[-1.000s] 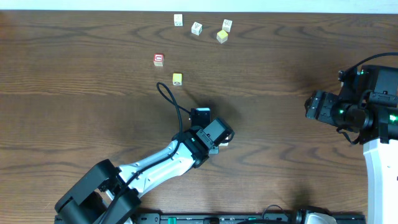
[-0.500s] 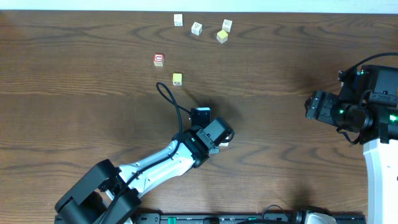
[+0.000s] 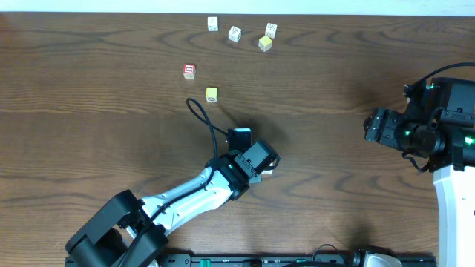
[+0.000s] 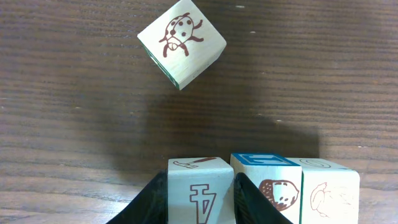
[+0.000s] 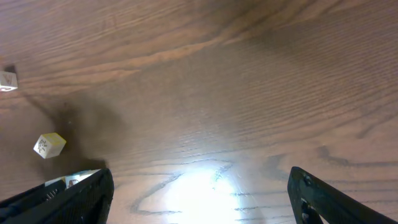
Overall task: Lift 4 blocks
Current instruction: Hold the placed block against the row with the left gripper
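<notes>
We record a dark wood-grain table point(image 3: 89, 111). Toward its far edge lie a first white block point(image 3: 213, 24), a second white block point(image 3: 234, 33) and a third white block point(image 3: 272, 30), with a yellow cube point(image 3: 265, 43) just beside the third; nearer in lie a red cube point(image 3: 189, 71) and a second yellow cube point(image 3: 211, 93), apart from each other. Mid-table, the ladybug block point(image 4: 181, 43) lies alone and askew, near a row formed by the stroke-marked block point(image 4: 200, 190), the teal-topped block point(image 4: 267, 183) and the beetle block point(image 4: 326, 193), the last two touching; we cannot confirm that the stroke-marked block rests on the wood.
</notes>
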You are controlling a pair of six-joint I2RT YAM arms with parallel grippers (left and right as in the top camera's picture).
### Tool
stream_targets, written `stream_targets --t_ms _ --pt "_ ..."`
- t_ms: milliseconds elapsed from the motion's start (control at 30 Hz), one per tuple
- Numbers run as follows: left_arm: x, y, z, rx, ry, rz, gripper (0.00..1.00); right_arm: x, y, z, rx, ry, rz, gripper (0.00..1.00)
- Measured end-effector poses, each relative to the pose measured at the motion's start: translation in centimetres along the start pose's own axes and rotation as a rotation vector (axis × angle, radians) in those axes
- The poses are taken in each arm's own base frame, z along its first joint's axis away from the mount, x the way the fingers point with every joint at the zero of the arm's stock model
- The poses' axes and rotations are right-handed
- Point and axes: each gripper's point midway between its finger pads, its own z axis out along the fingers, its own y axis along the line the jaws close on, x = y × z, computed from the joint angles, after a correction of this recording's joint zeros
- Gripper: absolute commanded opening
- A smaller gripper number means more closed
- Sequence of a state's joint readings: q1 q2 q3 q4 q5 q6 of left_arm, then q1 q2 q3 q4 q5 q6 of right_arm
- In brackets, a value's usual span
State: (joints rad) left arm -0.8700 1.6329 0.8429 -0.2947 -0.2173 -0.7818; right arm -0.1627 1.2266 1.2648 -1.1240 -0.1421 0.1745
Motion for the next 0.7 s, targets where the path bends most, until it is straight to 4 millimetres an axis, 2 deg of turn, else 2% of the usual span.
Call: stream_targets --t_ms 167,500,633,700 --pt "-0.08 0.07 0.00 -0.004 -0.005 -0.003 0.42 0.01 0.00 0.00 0.000 0.000 0.000 0.87" --pt "-0.24 0.21 0.00 -0.012 -0.014 -0.006 0.42 0.00 0.00 0.00 0.000 0.000 0.000 0.87" --pt "-0.39 0.34 -0.01 -0.020 -0.023 -0.008 0.29 0.01 0.00 0.00 0.000 0.000 0.000 0.87" --pt "-0.60 0.40 -0.02 -0.024 -0.034 -0.007 0.27 0.00 0.00 0.00 0.000 0.000 0.000 0.87"
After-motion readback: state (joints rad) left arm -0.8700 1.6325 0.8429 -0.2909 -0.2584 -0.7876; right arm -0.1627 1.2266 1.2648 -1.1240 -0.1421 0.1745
